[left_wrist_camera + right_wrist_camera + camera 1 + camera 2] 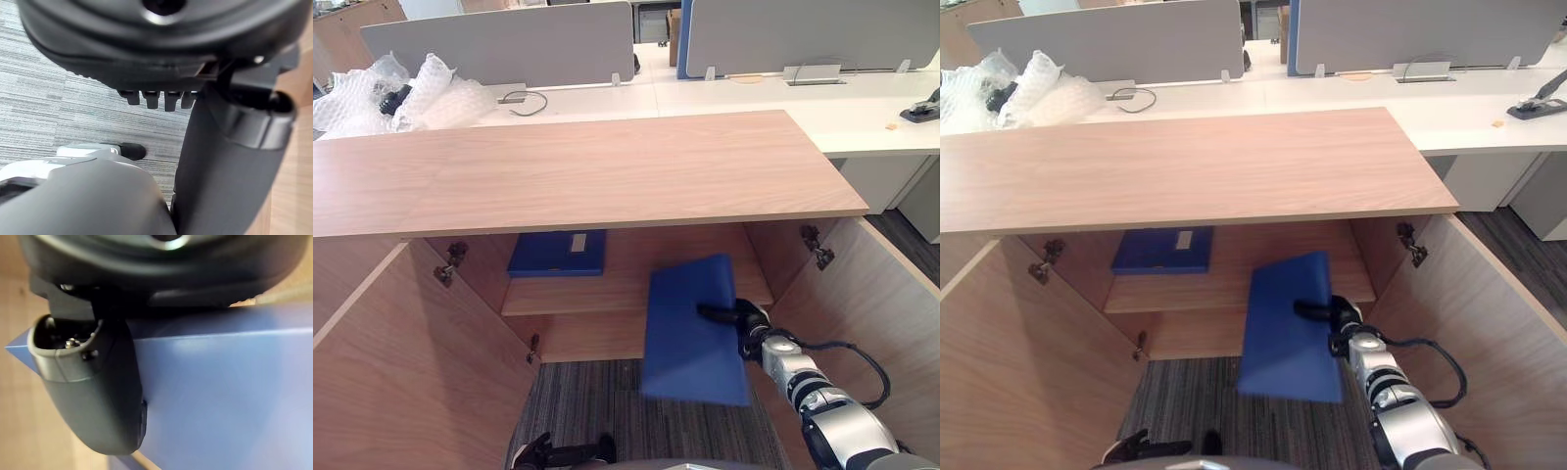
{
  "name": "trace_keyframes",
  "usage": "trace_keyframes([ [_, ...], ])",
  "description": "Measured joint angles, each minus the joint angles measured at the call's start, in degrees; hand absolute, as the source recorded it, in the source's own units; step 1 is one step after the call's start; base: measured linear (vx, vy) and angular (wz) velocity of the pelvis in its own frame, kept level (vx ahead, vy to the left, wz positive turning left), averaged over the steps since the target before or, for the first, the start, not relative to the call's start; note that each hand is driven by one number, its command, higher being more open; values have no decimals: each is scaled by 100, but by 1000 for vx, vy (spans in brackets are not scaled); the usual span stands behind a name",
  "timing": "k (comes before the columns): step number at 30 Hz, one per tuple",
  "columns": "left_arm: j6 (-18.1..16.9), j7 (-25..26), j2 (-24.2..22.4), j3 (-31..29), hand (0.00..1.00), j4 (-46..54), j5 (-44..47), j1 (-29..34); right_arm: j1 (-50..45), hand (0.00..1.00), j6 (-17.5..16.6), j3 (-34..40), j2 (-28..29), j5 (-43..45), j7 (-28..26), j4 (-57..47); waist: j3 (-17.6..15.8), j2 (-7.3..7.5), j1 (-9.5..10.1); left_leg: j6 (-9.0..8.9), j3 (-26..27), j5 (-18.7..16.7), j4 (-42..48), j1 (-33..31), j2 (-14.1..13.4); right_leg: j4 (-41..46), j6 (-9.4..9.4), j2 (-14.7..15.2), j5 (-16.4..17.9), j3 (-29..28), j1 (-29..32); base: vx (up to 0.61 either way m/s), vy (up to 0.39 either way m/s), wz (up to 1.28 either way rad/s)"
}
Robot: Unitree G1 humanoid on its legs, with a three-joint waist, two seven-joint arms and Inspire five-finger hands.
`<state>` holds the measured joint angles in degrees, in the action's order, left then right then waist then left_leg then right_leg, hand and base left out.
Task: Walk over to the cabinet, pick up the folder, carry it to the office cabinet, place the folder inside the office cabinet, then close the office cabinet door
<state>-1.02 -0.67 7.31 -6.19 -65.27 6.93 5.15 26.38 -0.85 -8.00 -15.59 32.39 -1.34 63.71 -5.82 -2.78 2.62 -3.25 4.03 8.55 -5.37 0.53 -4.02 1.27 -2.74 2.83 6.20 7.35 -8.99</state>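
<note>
You have nothing legible to go on here. The shelved folder (556,253), lying flat on the cabinet shelf (626,286), carries a pale label (578,242) on its blue cover, yet any print on it is too small to make out. The held folder (690,328), pinched in the right hand (751,326), turns a plain blue face to you.

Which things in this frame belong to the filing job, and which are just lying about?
Job:
- folder, pinched in the right hand
- cabinet, its doors open
- shelf inside it

Lying about:
- second folder, flat on the shelf
- bubble wrap on the desk
- left hand, low and idle
</note>
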Motion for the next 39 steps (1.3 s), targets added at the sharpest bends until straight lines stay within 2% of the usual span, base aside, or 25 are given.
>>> trace_keyframes([
  [1, -1, 34, -25, -66, 100, 13, 108, 44, 32, 0, -20, 186, 84, 691, 72, 0, -5, -6, 6, 2, -6, -10, -1, 0, 3, -1, 2, 5, 11, 6, 0, -31, 6, 2],
  [4, 2, 73, -100, -337, 100, 39, 398, 150, 92, 0, -104, 607, 313, 1859, 157, -15, -12, -8, 12, 8, -6, -70, 0, -2, 26, -17, -10, 53, 35, 7, -4, 5, 10, 0],
  [6, 4, 82, -122, -488, 100, 50, 642, 227, 94, 0, -225, 866, 459, 2406, 172, -164, -44, -9, 13, 7, -2, -118, 9, -5, 56, -33, -28, 87, 52, 6, -10, 44, 31, 1],
  [7, 23, 119, -155, -697, 100, 90, 884, 279, 95, 0, -416, 1097, 586, 2916, 174, -367, -119, -24, 17, 50, -1, -161, 45, -25, 92, -52, -44, 122, 62, 11, -13, 62, 31, 3],
  [9, 29, 159, -185, -892, 100, 120, 1030, 305, 107, 0, -615, 1337, 692, 3222, 178, -572, -194, -38, 24, 109, -12, -218, 161, -112, 138, -63, -59, 153, 64, 27, -4, 63, 26, 6],
  [11, 30, 213, -239, -1122, 100, 244, 1181, 317, 201, 0, -840, 1589, 780, 3420, 201, -824, -397, -68, 48, 138, -21, -457, 620, -354, 172, -7, -96, 218, 83, 48, 25, 44, 40, 8],
  [12, 23, 341, -371, -1356, 100, 453, 1347, 300, 436, 0, -1057, 1947, 807, 3553, 334, -1294, -599, -264, 90, 255, -121, -852, 1652, -1099, 74, 531, -181, 224, 191, 84, 497, 15, 56, 8],
  [13, 21, 376, -401, -1377, 100, 516, 1412, 284, 519, 0, -1108, 2030, 802, 3556, 379, -1420, -676, -323, 117, 285, -147, -944, 1900, -1278, 51, 800, -206, 233, 280, 94, 670, 1, 88, 5],
  [14, 0, 417, -449, -1379, 100, 630, 1563, 240, 749, 0, -1236, 2110, 783, 3650, 464, -1639, -867, -410, 185, 330, -149, -1187, 2466, -1610, 8, 1577, -248, 292, 563, 120, 1106, -10, 68, -1],
  [15, -15, 427, -455, -1379, 100, 667, 1629, 238, 855, 0, -1253, 2110, 782, 3730, 489, -1695, -905, -415, 197, 352, -149, -1280, 2685, -1755, 8, 1909, -260, 334, 693, 132, 1301, -28, 62, -2],
  [17, -41, 478, -490, -1389, 100, 793, 1862, 224, 1445, 0, -1274, 2110, 784, 3965, 657, -1718, -1002, -427, 249, 379, -116, -1687, 3497, -2291, 1, 3055, -280, 500, 1143, 142, 2002, -37, 4, -5],
  [18, -59, 480, -515, -1397, 100, 832, 1908, 220, 1610, 0, -1274, 2141, 783, 4009, 692, -1718, -1044, -435, 286, 379, -91, -1799, 3668, -2376, 1, 3267, -285, 538, 1249, 137, 2118, -60, -2, -19],
  [19, -99, 479, -617, -1506, 100, 941, 1974, 216, 2049, 0, -1280, 2236, 777, 4085, 742, -1722, -1127, -440, 364, 368, 16, -2037, 4078, -2656, 3, 3760, -263, 668, 1533, 125, 2465, -94, 13, -18],
  [22, -105, 484, -775, -1553, 100, 1114, 2043, 213, 2899, 0, -1289, 2252, 583, 4197, 964, -1723, -1299, -526, 410, 421, 108, -2325, 4789, -3286, 51, 4510, -255, 894, 2008, 111, 3105, -140, 20, -10],
  [25, -101, 486, -903, -1730, 100, 1163, 2126, 211, 3509, 0, -1296, 2355, 270, 4199, 1243, -1722, -1455, -603, 472, 481, 135, -2486, 5376, -3872, 133, 5273, -260, 1104, 2310, 46, 3731, -174, 11, 8],
  [29, -93, 522, -941, -1789, 100, 1199, 2175, 212, 4149, 0, -1301, 2418, -93, 4191, 1532, -1614, -1601, -652, 498, 508, 136, -2537, 5858, -4428, 181, 5920, -340, 1268, 2461, 18, 4319, -116, 15, 12],
  [34, -85, 532, -951, -1784, 100, 1480, 2183, 206, 5015, 0, -1026, 1974, -689, 4137, 1943, -1316, -1773, -766, 600, 494, 125, -2539, 6346, -5151, 248, 6599, -298, 1480, 2677, 13, 5076, -121, 20, 9],
  [39, -74, 654, -954, -1777, 100, 1588, 2242, 193, 5154, 0, -1016, 1959, -735, 4144, 2182, -1242, -1821, -858, 641, 488, 66, -2445, 6505, -5549, 363, 6933, -277, 1620, 2748, 36, 5472, -62, -6, 19],
])
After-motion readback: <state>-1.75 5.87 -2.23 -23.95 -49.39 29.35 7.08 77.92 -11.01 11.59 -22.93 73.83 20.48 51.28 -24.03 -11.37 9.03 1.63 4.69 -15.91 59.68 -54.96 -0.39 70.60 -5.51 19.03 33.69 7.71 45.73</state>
